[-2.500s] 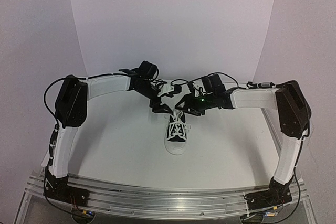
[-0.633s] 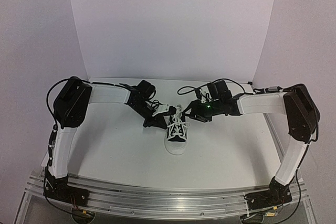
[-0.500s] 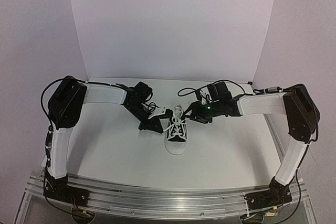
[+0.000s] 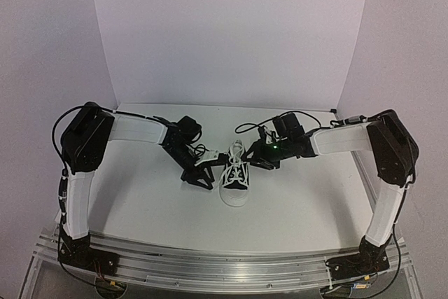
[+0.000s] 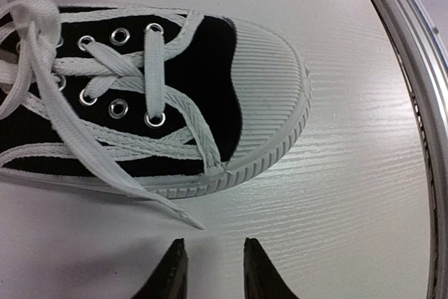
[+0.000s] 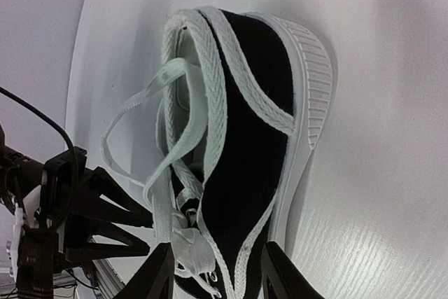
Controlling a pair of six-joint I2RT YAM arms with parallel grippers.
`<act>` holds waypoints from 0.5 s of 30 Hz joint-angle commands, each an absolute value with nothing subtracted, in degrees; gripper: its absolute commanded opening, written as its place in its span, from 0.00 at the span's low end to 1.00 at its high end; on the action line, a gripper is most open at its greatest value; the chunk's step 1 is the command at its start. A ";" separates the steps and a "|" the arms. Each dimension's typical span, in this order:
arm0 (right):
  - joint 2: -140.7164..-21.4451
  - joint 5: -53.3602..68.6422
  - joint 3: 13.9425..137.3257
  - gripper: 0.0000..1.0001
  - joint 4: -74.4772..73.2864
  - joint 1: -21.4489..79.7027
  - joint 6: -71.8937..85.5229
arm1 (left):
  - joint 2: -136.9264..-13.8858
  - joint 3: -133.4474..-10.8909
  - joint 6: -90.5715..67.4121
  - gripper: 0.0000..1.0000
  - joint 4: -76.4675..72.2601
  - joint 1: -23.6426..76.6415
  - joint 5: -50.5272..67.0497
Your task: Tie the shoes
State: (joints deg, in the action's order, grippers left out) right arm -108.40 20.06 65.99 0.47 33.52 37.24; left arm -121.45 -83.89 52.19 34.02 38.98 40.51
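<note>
White tabletop (image 4: 143, 204) holds the sneaker (image 4: 236, 183) at centre frame, its laces (image 5: 84, 146) knotted; left gripper (image 5: 210, 271) and right gripper (image 6: 217, 274) flank it, both open and empty, so pinching a lace end seems next.

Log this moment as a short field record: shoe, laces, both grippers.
Shoe: black canvas sneaker, upright on its sole, white toe pointing to the table's near edge
Laces: white laces knotted; one end trails onto the table
Left gripper: open, empty, beside the sneaker, just short of the trailing lace end
Right gripper: open, nothing clamped, fingers framing the laced upper
</note>
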 commanded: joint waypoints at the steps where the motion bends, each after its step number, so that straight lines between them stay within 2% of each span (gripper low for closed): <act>1: -109.79 21.58 67.94 0.43 4.42 33.66 41.09 | -119.73 -87.23 51.60 0.40 34.21 39.03 39.59; 7: -109.62 22.02 67.50 0.40 6.00 33.66 42.80 | -118.95 -93.47 49.99 0.51 36.63 36.35 45.56; 11: -111.29 22.01 68.22 0.27 6.18 33.66 43.95 | -121.32 -98.51 34.09 0.65 27.01 36.35 44.57; 15: -110.74 21.21 67.83 0.25 6.10 33.66 44.49 | -125.41 -104.09 20.35 0.69 20.93 37.53 41.55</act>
